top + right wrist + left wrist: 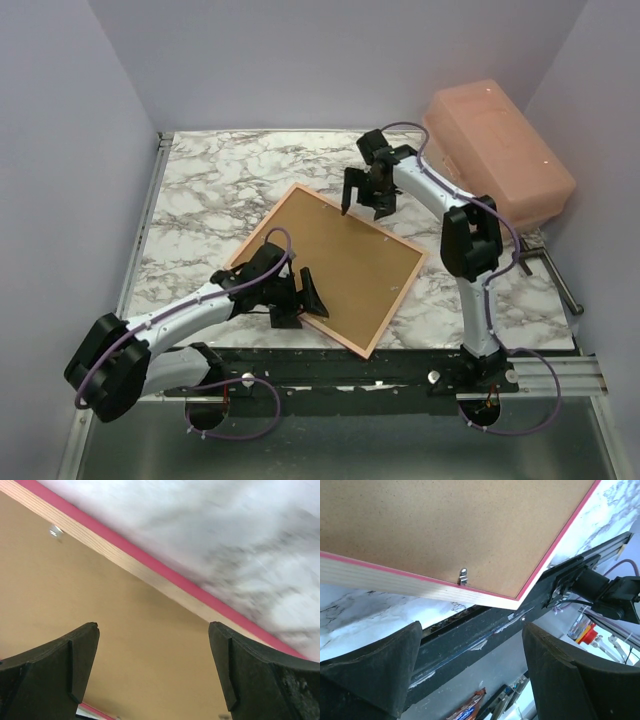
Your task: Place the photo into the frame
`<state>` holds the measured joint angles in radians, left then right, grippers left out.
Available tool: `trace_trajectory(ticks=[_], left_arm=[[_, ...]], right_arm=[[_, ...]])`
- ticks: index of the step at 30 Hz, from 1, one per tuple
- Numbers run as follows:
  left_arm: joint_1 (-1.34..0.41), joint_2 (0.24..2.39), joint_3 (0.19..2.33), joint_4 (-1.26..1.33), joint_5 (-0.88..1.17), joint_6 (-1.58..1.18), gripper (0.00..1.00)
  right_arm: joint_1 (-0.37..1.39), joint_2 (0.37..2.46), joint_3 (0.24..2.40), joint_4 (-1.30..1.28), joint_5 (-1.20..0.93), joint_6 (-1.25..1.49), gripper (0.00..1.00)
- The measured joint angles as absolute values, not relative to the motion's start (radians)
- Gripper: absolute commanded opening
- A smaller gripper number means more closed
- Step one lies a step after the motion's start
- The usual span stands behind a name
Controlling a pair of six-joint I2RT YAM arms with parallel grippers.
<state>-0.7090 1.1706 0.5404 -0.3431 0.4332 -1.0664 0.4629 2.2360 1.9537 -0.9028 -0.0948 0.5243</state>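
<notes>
Judging from above, you look close to done: the frame [398,305] lies face down on the table [220,190] with the board [335,265] set in it. The photo is out of sight, perhaps beneath. Both pincers gape empty, the left gripper [302,303] at the near edge, the right gripper [366,205] over the middle of the far-right edge. A pink tub [500,150] stands well aside; nothing blocks you.

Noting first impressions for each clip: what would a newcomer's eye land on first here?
A large frame lies back up, turned diamond-wise, in the middle of the marble table. The left gripper hovers at its near-left edge and the right gripper over the middle of its far-right edge, both with fingers spread and empty. A salmon-pink plastic box sits at the far right corner.
</notes>
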Motion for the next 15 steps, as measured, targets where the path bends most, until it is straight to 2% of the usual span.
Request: trace_trajectory(ticks=[8, 11, 15], left_arm=[[-0.709, 0.909, 0.533, -0.419, 0.35, -1.036, 0.86], [-0.707, 0.818, 0.543, -0.441, 0.313, -1.018, 0.9], [-0.7, 0.702, 0.567, -0.456, 0.254, -0.993, 0.92]], right_arm=[[0.426, 1.824, 1.531, -0.872, -0.009, 0.543, 0.97], [0.427, 1.672, 1.329, -0.85, -0.008, 0.565, 0.95], [0.429, 1.544, 1.085, -0.844, -0.01, 0.596, 0.88]])
